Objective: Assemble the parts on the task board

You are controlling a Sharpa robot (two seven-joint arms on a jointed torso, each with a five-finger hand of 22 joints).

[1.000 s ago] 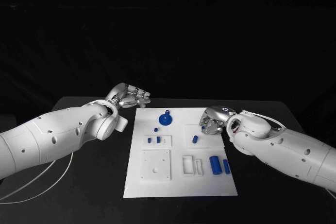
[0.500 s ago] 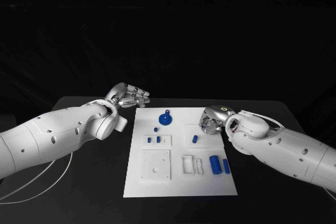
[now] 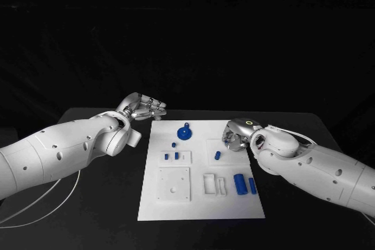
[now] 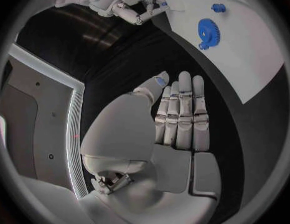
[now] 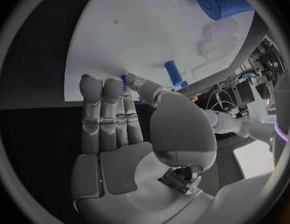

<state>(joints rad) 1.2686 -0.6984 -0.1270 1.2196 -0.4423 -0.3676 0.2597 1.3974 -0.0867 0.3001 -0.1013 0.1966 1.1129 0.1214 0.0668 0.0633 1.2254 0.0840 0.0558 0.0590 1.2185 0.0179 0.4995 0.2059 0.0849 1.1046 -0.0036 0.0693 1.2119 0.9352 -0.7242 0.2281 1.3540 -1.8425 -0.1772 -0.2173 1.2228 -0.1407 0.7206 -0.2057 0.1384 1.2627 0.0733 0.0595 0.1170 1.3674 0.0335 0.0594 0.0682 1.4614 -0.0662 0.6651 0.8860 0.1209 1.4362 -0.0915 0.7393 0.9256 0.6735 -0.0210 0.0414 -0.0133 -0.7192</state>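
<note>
The left hand (image 3: 144, 107) hovers over the black table (image 3: 102, 206) just off the far left corner of the task board (image 3: 199, 209). In the left wrist view its fingers (image 4: 182, 109) lie straight and side by side, the thumb set apart beside them, and nothing rests in the palm; the hand is open and touches nothing.

The right hand (image 3: 234, 137) is over the board's right edge, fingers turned down toward the white surface. In the right wrist view the right hand's fingers (image 5: 101, 109) are bent and close together, their tips at the board's edge, with a scrap of blue showing between the fingertips and the thumb tip. Whether the hand is pinching a part or merely near one, I cannot tell.

A small blue peg (image 3: 218, 154) lies on the board just beside that hand, its long axis running roughly away from the robot. A blue gear (image 3: 183, 133) sits flat near the far end of the board, its stub pointing to the far edge. Two blue cylinders (image 3: 244, 184) lie side by side at the near right, long axes running near to far.

The right wrist view shows the end face of a large cylinder (image 5: 221, 2); the head view shows its side. The left wrist view shows the gear's teeth (image 4: 207, 32).
</note>
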